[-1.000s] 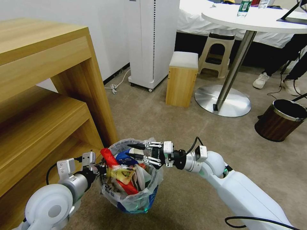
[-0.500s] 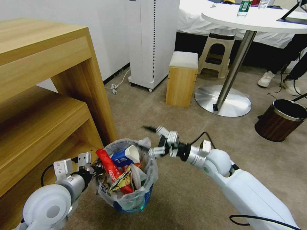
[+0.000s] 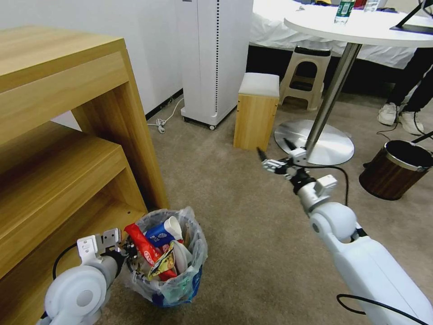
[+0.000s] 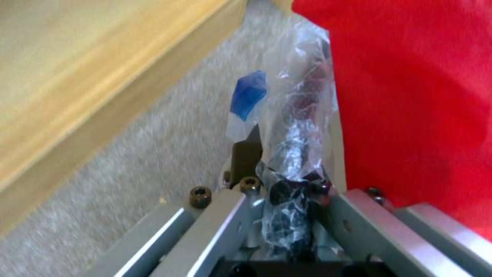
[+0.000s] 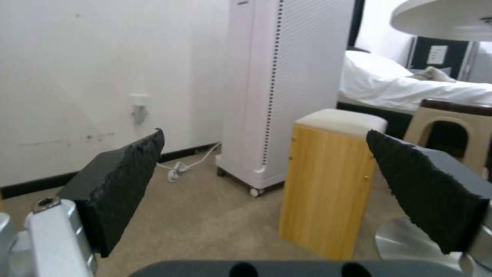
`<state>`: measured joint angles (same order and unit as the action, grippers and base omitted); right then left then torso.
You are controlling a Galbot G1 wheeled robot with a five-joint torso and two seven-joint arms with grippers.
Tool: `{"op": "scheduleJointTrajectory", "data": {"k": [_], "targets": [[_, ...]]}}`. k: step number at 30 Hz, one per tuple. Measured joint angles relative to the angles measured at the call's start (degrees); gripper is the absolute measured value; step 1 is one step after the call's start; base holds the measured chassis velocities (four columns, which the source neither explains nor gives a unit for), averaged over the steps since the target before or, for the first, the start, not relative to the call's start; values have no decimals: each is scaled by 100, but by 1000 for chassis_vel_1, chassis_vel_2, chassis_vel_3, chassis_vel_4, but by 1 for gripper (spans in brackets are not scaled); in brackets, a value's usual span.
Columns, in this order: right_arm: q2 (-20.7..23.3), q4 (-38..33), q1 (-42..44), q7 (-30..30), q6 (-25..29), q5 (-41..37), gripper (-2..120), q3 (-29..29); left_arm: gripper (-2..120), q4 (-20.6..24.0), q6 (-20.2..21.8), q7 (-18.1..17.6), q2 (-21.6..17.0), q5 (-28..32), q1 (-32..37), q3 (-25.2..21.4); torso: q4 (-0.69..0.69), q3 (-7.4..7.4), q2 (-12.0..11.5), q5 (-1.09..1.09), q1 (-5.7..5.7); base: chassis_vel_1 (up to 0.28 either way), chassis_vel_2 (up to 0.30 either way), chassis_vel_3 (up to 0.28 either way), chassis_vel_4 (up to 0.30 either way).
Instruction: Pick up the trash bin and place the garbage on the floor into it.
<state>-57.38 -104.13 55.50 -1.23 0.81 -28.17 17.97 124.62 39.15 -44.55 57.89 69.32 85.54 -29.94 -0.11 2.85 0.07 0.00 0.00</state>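
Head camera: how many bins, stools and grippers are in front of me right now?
Bins: 2, lined trash bin, brown wood-look bin
Stools: 2, wooden stool, plastic stool
Grippers: 2, left gripper shut on the trash bin's rim, right gripper open
Total: 6

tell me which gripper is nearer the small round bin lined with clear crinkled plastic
Left. The left gripper is clamped on the rim of the small round plastic-lined bin; the right gripper hangs open, well away over the beige carpet.
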Motion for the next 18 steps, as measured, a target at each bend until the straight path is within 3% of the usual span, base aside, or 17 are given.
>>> {"op": "scheduleJointTrajectory", "data": {"k": [11,18], "targets": [[-41,-119,151,-36,21,16,100,57,1,-190,-7,175,217,200,-25,-20,0,0,0,0,0,0,0,0,0],[-98,-127,169,-33,-21,31,100,4,26,-29,-46,391,182,57,68,-117,1,0,0,0,0,0,0,0,0]]}}
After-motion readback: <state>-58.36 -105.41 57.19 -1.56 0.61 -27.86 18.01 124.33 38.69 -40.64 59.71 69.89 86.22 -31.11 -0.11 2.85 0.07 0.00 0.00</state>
